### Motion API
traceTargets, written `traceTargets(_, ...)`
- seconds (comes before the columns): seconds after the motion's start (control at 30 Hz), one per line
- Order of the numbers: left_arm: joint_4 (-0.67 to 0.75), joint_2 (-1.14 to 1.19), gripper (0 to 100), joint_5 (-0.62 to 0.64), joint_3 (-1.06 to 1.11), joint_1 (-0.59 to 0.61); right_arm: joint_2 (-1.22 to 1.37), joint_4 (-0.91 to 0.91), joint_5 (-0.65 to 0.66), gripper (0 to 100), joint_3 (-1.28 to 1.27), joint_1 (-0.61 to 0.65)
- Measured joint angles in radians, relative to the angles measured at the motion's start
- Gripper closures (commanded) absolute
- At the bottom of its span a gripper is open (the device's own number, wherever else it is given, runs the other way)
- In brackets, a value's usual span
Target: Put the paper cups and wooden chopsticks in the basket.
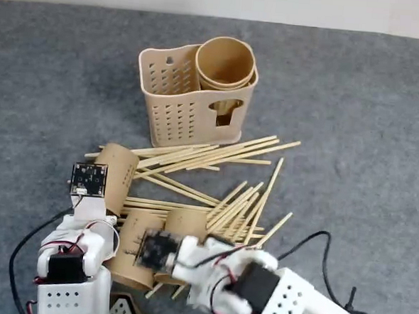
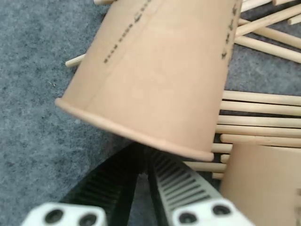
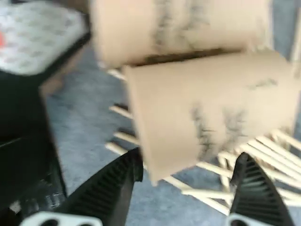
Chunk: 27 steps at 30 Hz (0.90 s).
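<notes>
While both arms are working over the near part of the desk (image 1: 43, 83), you are facing a partly finished job. The basket (image 1: 171, 115) is standing upright at the far side and is already holding nested paper cups (image 1: 226, 58) in one compartment. The wooden chopsticks (image 1: 222, 175) are lying in a loose fan on the desk just in front of the basket, and further cups are lying on their sides among them.

1. The left gripper (image 2: 143, 157) is sitting just beside the rim of the first loose cup (image 2: 155, 70). Its jaws are standing almost together and are gripping nothing that you can see. Judge this as a poor starting stance, since jaws this narrow are not admitting the cup's body.

2. The right gripper (image 3: 188, 162) is hovering over the second loose cup (image 3: 202, 117), which is resting across several chopsticks. Its jaws are spread wide, one on each side of the cup and clear of it, probably because the cup is broad and is lying sideways. A third cup (image 3: 178, 28) is lying just beyond.

3. You are likely heading into a grasp on the right side. Expect the thin paper wall to be denting under a hard squeeze, and the sticks underneath to be shifting
</notes>
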<state>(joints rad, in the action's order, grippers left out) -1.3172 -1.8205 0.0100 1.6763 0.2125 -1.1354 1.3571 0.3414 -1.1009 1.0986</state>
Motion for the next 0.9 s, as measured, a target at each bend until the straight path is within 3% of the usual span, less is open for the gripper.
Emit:
traceTargets(0.17, 0.0, 0.0, 99, 0.0, 0.0, 0.0, 0.0, -0.034, 0.006, 70.1, 0.005, -0.078)
traceTargets(0.4, 0.0, 0.0, 99, 0.0, 0.0, 0.0, 0.0, -0.08, 0.011, 70.1, 0.006, -0.083)
traceTargets(0.67, 0.0, 0.0, 99, 0.0, 0.0, 0.0, 0.0, -0.261, 0.011, 70.3, 0.006, -0.083)
traceTargets(0.9, 0.0, 0.0, 99, 0.0, 0.0, 0.0, 0.0, -0.408, 0.011, 82.7, 0.006, -0.083)
